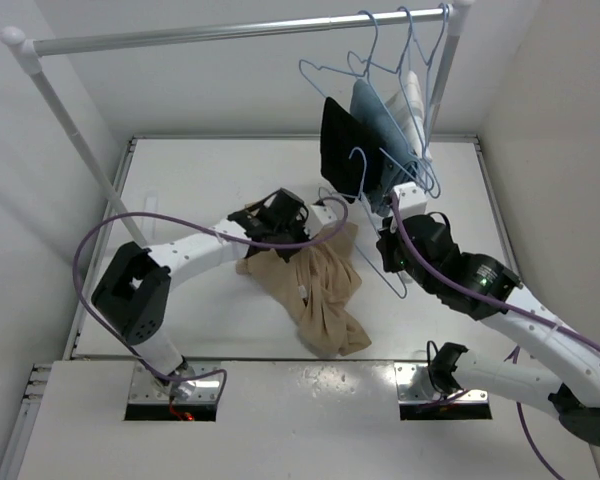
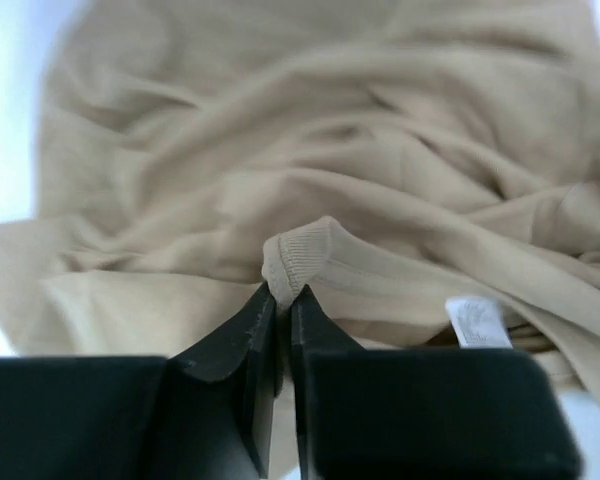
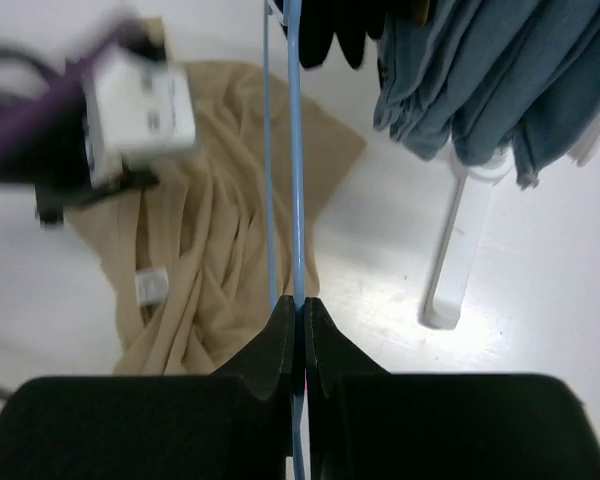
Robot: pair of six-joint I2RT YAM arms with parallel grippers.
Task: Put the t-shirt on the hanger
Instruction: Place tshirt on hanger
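Note:
The beige t-shirt [image 1: 315, 290] lies crumpled on the white table, between the two arms. My left gripper [image 1: 338, 220] is at its upper edge. In the left wrist view, my left gripper [image 2: 285, 297] is shut on a fold of the ribbed collar of the t-shirt [image 2: 330, 150], with the white label [image 2: 477, 322] just to the right. The light-blue wire hanger [image 1: 365, 235] stands tilted over the shirt's right side. My right gripper [image 1: 382, 250] holds it. The right wrist view has my right gripper [image 3: 300, 305] shut on the wire of the hanger [image 3: 294, 150], and the t-shirt [image 3: 210, 230] lies beyond.
A clothes rail [image 1: 240, 32] spans the back, on a slanted left post [image 1: 80, 150] and a right post [image 1: 435, 90]. Hangers on it carry a black garment [image 1: 338, 140] and a blue denim garment [image 1: 380, 125]. These hang close above my right gripper.

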